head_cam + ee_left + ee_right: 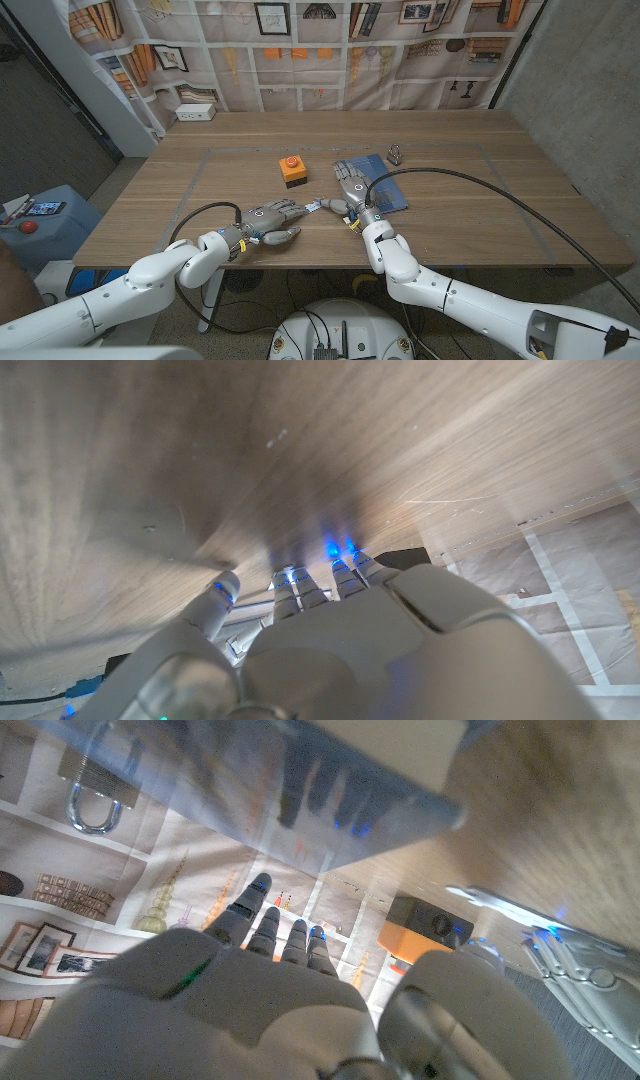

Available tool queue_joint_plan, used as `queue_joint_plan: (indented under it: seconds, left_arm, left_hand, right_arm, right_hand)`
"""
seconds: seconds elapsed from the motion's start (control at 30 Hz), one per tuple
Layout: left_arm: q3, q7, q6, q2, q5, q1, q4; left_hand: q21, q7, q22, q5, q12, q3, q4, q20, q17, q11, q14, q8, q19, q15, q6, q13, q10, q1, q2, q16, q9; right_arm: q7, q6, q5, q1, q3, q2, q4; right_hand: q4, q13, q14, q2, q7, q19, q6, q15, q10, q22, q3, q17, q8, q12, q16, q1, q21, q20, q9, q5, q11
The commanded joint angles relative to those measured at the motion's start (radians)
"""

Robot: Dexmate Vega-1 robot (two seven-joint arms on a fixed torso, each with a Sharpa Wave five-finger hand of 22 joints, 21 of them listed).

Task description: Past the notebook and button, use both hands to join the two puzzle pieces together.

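A small pale puzzle piece [318,205] lies on the table between my two hands; in the right wrist view the piece [500,904] shows as a thin light strip. I cannot tell it apart as two pieces. My left hand [268,221] reaches toward it with fingers stretched out, its fingertips [299,207] touching it. My right hand [352,191] lies with fingers spread over the left edge of the blue notebook [390,186], its thumb beside the piece. The orange button box [291,171] stands just beyond the piece.
A metal padlock [397,155] sits past the notebook's far corner, and the padlock [98,792] also shows in the right wrist view. A black cable [470,180] runs across the table's right half to the right arm. Taped lines mark a rectangle on the wood.
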Motion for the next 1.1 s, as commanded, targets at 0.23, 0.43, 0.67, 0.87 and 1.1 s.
queue_joint_plan:
  seconds: [0.23,0.43,0.67,0.87,1.1]
  left_arm:
    - [0.01,-0.015,-0.009,-0.006,0.012,-0.014,0.004]
    - [0.01,-0.012,-0.012,-0.009,0.012,-0.016,0.006]
    - [0.009,-0.008,-0.014,-0.007,0.012,-0.014,0.006]
    - [0.007,-0.004,-0.009,-0.005,0.013,-0.008,0.001]
    - [0.005,0.0,-0.006,-0.001,0.014,-0.001,-0.003]
  left_hand:
    - [-0.002,0.071,0.002,-0.002,0.009,0.0,-0.005,-0.046,0.002,0.059,0.0,0.008,0.005,-0.079,0.073,0.007,0.062,0.007,0.091,0.002,0.005]
    - [-0.002,0.071,0.002,-0.001,0.01,0.0,-0.006,-0.046,0.001,0.06,0.0,0.008,0.005,-0.078,0.072,0.007,0.062,0.007,0.092,0.002,0.005]
    - [-0.001,0.07,0.002,-0.001,0.01,0.0,-0.006,-0.046,0.001,0.058,0.001,0.008,0.007,-0.079,0.074,0.007,0.063,0.008,0.092,0.002,0.005]
    - [-0.001,0.071,0.002,-0.001,0.01,0.0,-0.006,-0.047,0.001,0.057,0.002,0.008,0.008,-0.079,0.074,0.007,0.063,0.008,0.092,0.003,0.005]
    - [-0.001,0.07,0.002,-0.001,0.01,0.0,-0.007,-0.047,0.001,0.057,0.003,0.008,0.008,-0.079,0.074,0.007,0.064,0.008,0.092,0.002,0.005]
  right_arm:
    - [0.019,0.032,0.013,-0.006,0.016,-0.008,-0.042]
    - [0.058,0.015,0.003,-0.002,0.011,-0.003,-0.049]
    - [0.1,0.003,-0.02,0.01,-0.006,0.002,-0.04]
    - [0.111,-0.008,-0.028,0.012,-0.012,0.011,-0.021]
    - [0.116,-0.019,-0.028,0.013,-0.017,0.019,-0.004]
  right_hand:
    - [0.014,0.002,-0.01,0.005,-0.002,-0.018,0.0,0.018,-0.005,0.001,-0.017,0.005,0.0,-0.004,0.003,-0.027,-0.005,0.011,0.004,0.003,0.003]
    - [0.025,0.002,-0.027,0.006,0.0,-0.038,-0.022,0.027,-0.024,0.002,-0.029,0.007,-0.01,-0.011,-0.002,-0.049,-0.01,0.02,0.004,0.003,0.017]
    - [0.036,0.002,-0.051,0.005,0.002,-0.059,-0.049,0.044,-0.055,0.002,-0.042,0.009,-0.019,-0.016,-0.009,-0.071,-0.011,0.032,0.004,0.002,0.027]
    - [0.038,0.002,-0.061,0.004,0.004,-0.068,-0.061,0.05,-0.063,0.002,-0.047,0.009,-0.021,-0.016,-0.012,-0.075,-0.012,0.039,0.004,0.002,0.028]
    - [0.038,0.002,-0.066,0.001,0.003,-0.072,-0.073,0.051,-0.072,0.002,-0.051,0.008,-0.022,-0.016,-0.012,-0.076,-0.01,0.04,0.004,0.003,0.025]
